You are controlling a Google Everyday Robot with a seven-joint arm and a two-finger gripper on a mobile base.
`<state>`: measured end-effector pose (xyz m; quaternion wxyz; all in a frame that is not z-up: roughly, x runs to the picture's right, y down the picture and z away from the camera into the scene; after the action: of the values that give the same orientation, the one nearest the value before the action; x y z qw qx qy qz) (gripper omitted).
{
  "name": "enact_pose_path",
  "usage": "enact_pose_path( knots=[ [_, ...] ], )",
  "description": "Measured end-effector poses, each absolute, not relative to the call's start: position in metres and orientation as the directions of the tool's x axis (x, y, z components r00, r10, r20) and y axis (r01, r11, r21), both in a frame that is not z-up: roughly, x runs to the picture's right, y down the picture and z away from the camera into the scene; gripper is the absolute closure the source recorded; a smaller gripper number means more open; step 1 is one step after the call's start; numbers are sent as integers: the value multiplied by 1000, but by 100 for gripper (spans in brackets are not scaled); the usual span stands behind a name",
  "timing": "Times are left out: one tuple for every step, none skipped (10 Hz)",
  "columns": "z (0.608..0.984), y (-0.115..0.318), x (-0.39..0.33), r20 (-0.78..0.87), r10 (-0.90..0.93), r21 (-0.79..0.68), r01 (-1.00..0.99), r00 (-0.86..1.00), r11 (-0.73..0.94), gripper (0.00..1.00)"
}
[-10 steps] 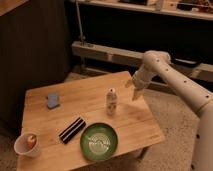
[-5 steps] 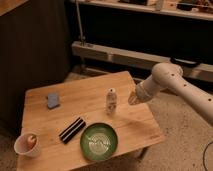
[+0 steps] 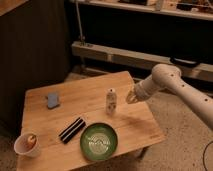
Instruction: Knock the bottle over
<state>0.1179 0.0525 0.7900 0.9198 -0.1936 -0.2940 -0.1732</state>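
Note:
The bottle [image 3: 110,101] is small, slim and pale with a white cap and a light label. It stands upright near the middle of the wooden table [image 3: 135,125], just behind the green bowl [image 3: 99,141]. My gripper [image 3: 129,97] is at the end of the white arm coming in from the right. It hangs a little to the right of the bottle at about its height, with a small gap between them.
A whitish cup [image 3: 26,145] stands at the table's front left corner. A black bar-shaped object [image 3: 72,129] lies left of the bowl. A blue-grey object [image 3: 53,100] lies at the back left. Metal shelving rails [image 3: 125,55] run behind the table.
The gripper has stayed at about the same height and moved toward the bottle. The bottle still stands in the same spot.

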Motion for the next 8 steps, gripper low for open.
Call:
enact_pose_path(
  knots=[
    [793, 51, 116, 605, -209, -250, 433, 768, 866, 100],
    [796, 49, 115, 599, -214, -246, 432, 771, 868, 100],
    [797, 47, 114, 584, -220, -243, 427, 781, 871, 100],
    [799, 44, 114, 555, -233, -242, 423, 798, 873, 100],
    [802, 42, 113, 523, -246, -240, 418, 816, 876, 100],
    [803, 40, 113, 504, -252, -239, 415, 826, 878, 100],
    [805, 38, 114, 486, -257, -240, 411, 835, 880, 100],
    [807, 37, 113, 467, -268, -241, 413, 842, 878, 100]
  ],
)
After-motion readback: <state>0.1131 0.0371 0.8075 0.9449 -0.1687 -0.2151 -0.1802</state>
